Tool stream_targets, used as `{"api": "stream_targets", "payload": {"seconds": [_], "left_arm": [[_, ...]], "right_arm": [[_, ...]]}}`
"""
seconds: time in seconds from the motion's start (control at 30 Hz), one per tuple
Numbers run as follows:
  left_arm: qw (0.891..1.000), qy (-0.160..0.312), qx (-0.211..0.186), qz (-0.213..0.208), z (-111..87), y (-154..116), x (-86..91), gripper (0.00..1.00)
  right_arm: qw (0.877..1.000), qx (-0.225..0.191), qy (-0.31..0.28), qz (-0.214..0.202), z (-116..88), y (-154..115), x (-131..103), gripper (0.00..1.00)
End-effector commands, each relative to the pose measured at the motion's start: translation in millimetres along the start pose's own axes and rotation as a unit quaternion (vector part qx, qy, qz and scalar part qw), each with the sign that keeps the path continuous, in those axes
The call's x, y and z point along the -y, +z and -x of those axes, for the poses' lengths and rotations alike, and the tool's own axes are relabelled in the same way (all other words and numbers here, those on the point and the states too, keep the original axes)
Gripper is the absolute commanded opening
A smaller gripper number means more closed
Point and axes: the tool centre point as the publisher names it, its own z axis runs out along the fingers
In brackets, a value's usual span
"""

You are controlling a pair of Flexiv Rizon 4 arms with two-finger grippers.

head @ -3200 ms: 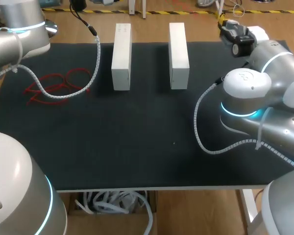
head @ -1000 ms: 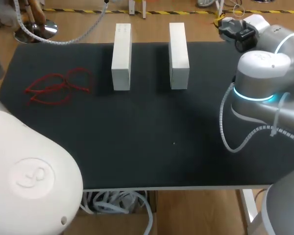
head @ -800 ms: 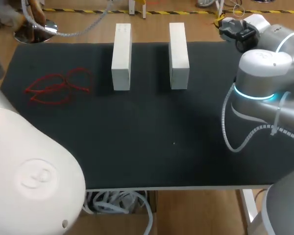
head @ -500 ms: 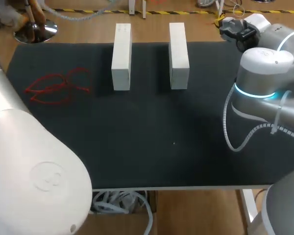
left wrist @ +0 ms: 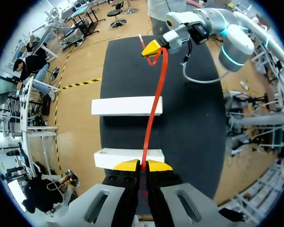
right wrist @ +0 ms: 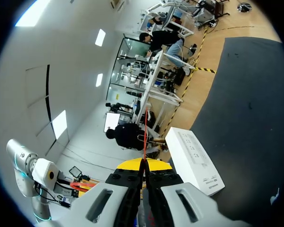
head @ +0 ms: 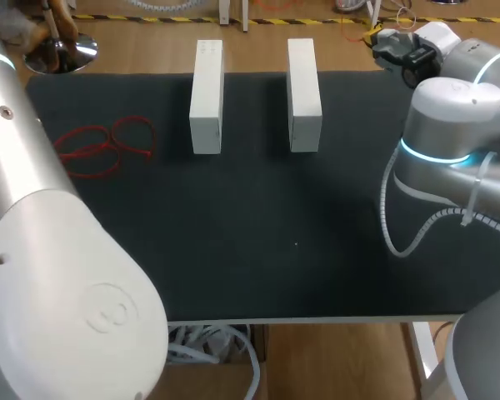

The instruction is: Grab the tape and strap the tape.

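The flat black cloth mat point(head: 233, 233) is plain and dark all over. On the mat, the left long white block point(head: 206, 96) and the right long white block point(head: 303, 93) are both white. Near the mat's left edge, the bunch of thin tape loops point(head: 104, 146) is bright red. Above the mat, the long thin tape strip point(left wrist: 154, 104) is red too. The left gripper point(left wrist: 143, 163) has bright yellow tips, black fingers and a grey body. So does the right gripper point(right wrist: 143, 163). Over the mat's right side, the right arm point(head: 450, 108) is silver and white with a glowing light-blue ring and a white curly cable point(head: 382, 218).
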Motion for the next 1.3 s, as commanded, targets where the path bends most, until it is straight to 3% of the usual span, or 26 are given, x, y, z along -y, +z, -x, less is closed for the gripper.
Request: {"api": "stream_targets", "payload": {"seconds": [0.03,0.37,0.67,0.83,0.97,1.07,1.13,1.17,1.23,1.27,1.3], "left_arm": [[0.999,-0.001,-0.002,0.039,1.9,-1.0,3.0,0.00],[0.999,-0.019,-0.001,0.036,6.3,-1.3,0.0,0.00],[0.999,-0.023,0.001,0.029,8.6,-1.3,-0.5,0.00],[0.999,-0.023,0.001,0.029,8.6,-1.3,-0.5,0.00],[0.999,-0.023,0.001,0.029,8.6,-1.3,-0.5,0.00],[0.999,-0.023,0.001,0.029,8.6,-1.3,-0.5,0.00],[0.999,-0.023,0.001,0.029,8.6,-1.3,-0.5,0.00],[0.999,-0.023,0.001,0.029,8.6,-1.3,-0.5,0.00],[0.999,-0.023,0.001,0.029,8.6,-1.3,-0.5,0.00],[0.999,-0.023,0.001,0.029,8.6,-1.3,-0.5,0.00],[0.999,-0.023,0.001,0.029,8.6,-1.3,-0.5,0.00]], "right_arm": [[1.000,0.008,-0.005,-0.006,-1.4,-1.8,-1.7,0.00],[1.000,0.019,-0.014,-0.003,-2.3,-0.3,-2.7,0.00],[0.997,0.064,-0.047,-0.002,-3.1,-0.9,-6.1,0.00],[0.980,0.134,-0.145,-0.018,-7.7,-2.1,-6.8,0.00],[0.968,0.167,-0.189,-0.012,-13.6,-2.4,-8.5,0.00],[0.954,0.193,-0.227,0.019,-18.0,-1.3,-13.3,0.00],[0.956,0.183,-0.226,0.037,-19.6,-0.5,-17.1,0.00],[0.946,0.204,-0.244,0.055,-21.2,-0.6,-19.2,0.00],[0.948,0.194,-0.244,0.068,-24.1,0.2,-21.7,0.00],[0.940,0.209,-0.259,0.077,-25.8,-0.3,-23.1,0.00],[0.941,0.199,-0.264,0.079,-27.5,-0.1,-23.9,0.00]]}}
